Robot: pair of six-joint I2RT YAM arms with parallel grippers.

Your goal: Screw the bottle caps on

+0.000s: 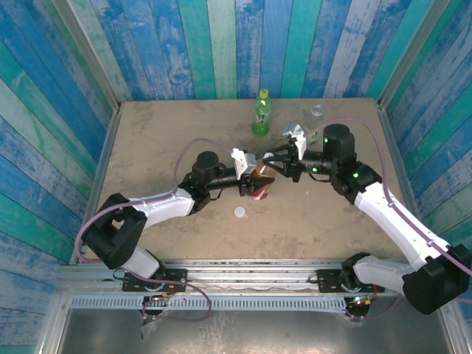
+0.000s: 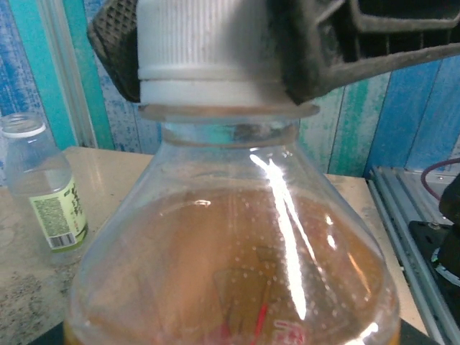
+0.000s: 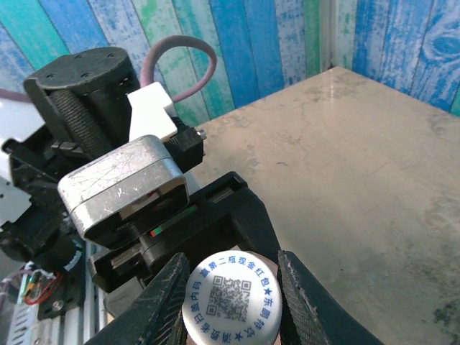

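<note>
Right hand (image 3: 233,287) pinches cap (image 3: 231,302); left hand (image 1: 249,180), seemingly, bottle (image 2: 230,251).

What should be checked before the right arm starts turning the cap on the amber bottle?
1. Hold of left gripper on amber bottle: ok.
2. Seat of white cap, level on the neck: ok.
3. Contact of right gripper with the cap's sides: ok.
4. Threads engaged: cannot tell.
5. Space between the arms and both loose cap and clear bottle: ok.
</note>
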